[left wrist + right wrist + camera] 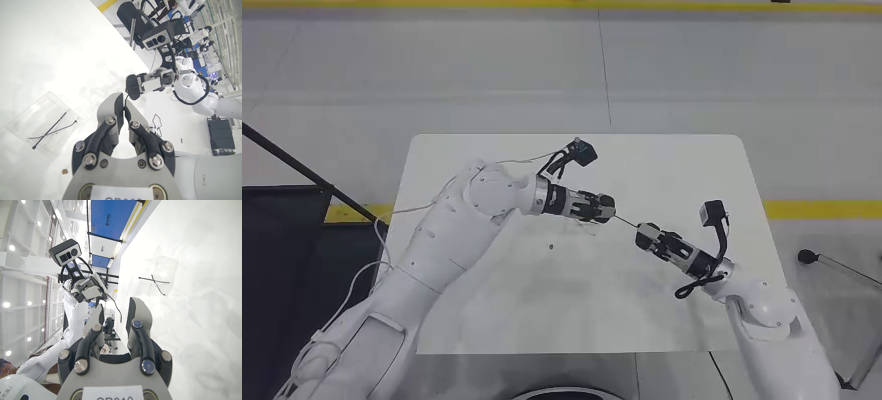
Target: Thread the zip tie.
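I see a white table (642, 300) from above, with both arms meeting over its middle, a little right of centre.

The left gripper (604, 209) points right. In its own wrist view, the left gripper (123, 100) has its two dark pads pressed together on a thin black zip tie (127, 97). The jaws are fully closed apart from the thickness of the strap. A short length of the tie sticks out past the fingertips toward the other arm.

The right gripper (642, 233) points left and faces the left one, tip to tip and just apart. From above, the zip tie (627, 221) is a fine dark line spanning the gap between them, held in the air above the table. In the right wrist view, the right gripper (116, 304) has its jaws partly open and grips nothing. The free end of the zip tie (119, 313) curves down from the left gripper (103, 291) into the space between those fingers. I cannot tell whether it touches either pad.

A clear tray (73, 115) lies flat on the table. Two spare ties (51, 130) lie crossed over each other in it. A small brown speck (64, 171) sits on the table just beside the tray.
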You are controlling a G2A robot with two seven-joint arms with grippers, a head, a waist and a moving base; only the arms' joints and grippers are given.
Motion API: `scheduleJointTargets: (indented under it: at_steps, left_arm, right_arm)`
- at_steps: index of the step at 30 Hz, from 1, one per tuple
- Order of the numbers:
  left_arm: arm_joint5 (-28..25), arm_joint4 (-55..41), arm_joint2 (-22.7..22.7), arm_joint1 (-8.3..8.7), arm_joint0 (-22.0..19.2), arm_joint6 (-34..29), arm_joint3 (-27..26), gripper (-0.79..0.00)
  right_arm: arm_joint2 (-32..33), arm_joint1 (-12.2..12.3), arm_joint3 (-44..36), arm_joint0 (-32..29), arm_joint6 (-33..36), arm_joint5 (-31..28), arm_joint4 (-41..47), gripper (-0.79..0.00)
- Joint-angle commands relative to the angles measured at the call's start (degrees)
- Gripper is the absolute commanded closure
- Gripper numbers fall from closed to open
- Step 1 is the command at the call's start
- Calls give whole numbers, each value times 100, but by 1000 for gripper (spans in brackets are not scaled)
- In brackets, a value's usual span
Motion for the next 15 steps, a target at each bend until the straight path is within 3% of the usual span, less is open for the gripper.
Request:
scheduleJointTargets:
  at_steps: [1,11,15]
  left_arm:
    - [-2,3,20,-5,-16,-1,17,0]
    - [-2,0,70,-15,-59,18,65,0]
    - [-17,-20,79,-16,-67,18,83,0]
  right_arm:
    - [-5,5,19,8,-6,4,11,-271]
    - [-38,27,49,30,-4,0,57,-142]
    - [-48,36,62,40,-11,-6,66,-15]
